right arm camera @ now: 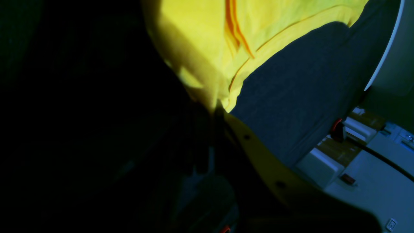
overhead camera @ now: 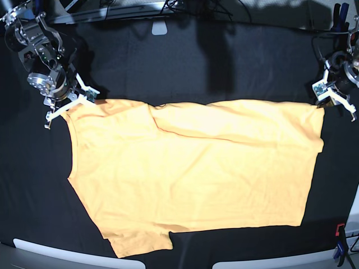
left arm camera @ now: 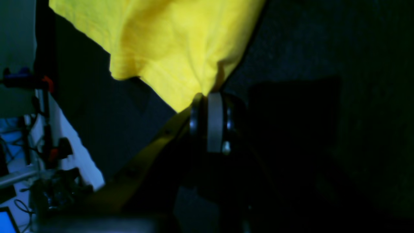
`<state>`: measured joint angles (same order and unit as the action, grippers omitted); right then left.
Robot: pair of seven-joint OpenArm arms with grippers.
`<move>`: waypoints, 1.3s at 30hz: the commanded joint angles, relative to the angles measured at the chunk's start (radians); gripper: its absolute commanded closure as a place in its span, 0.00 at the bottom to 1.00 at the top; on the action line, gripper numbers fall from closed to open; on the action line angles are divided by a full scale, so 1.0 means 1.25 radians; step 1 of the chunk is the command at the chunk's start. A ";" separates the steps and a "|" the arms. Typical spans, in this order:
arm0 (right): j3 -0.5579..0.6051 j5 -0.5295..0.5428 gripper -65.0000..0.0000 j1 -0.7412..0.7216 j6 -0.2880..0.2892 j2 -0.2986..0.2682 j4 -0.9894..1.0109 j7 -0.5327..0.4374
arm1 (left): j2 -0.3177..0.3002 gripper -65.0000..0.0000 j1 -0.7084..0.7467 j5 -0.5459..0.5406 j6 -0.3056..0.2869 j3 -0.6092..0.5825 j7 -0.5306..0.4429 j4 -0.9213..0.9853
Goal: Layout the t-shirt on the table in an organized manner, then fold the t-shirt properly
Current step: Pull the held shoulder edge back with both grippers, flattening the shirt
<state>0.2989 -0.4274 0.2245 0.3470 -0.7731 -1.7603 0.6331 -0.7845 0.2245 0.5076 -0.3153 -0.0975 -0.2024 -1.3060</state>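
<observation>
Black cloth covers the counter [overhead camera: 185, 61], and the orange-yellow t-shirt [overhead camera: 196, 168] lies spread across it, one sleeve jutting toward the near edge. Laying-out looks nearly done — both arms reach to the far corners. The left end effector [left arm camera: 210, 97] is pressed together on the fabric's corner; the right end effector [overhead camera: 63, 106] pinches the opposite corner. Next comes the release — letting go of both corners.
</observation>
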 commanded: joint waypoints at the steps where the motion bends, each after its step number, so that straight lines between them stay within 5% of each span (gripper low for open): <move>1: -0.007 -0.012 1.00 -0.007 -0.013 -0.016 -0.010 0.003 | -0.023 1.00 0.001 -0.018 0.012 0.007 -0.007 -0.008; 9: -0.007 0.016 1.00 0.068 -0.013 -0.108 -0.033 0.033 | -0.074 1.00 0.089 -0.024 0.012 0.007 -0.007 -0.013; 16: -0.009 0.019 1.00 0.189 -0.069 -0.191 -0.092 0.096 | -0.107 1.00 0.213 -0.078 0.012 0.013 -0.007 -0.083; 33: -0.010 -0.057 1.00 0.460 -0.069 -0.219 -0.236 0.147 | -0.107 1.00 0.431 -0.071 0.012 0.018 0.103 -0.219; 39: -0.043 -0.056 1.00 0.508 -0.069 -0.251 -0.236 0.150 | -0.107 1.00 0.485 -0.071 0.012 0.103 0.105 -0.254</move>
<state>0.2527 -0.4824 0.8543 0.2646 -1.0641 -2.0422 0.8024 -0.9005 0.8211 0.4122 -0.2966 0.0219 -0.0814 -1.6184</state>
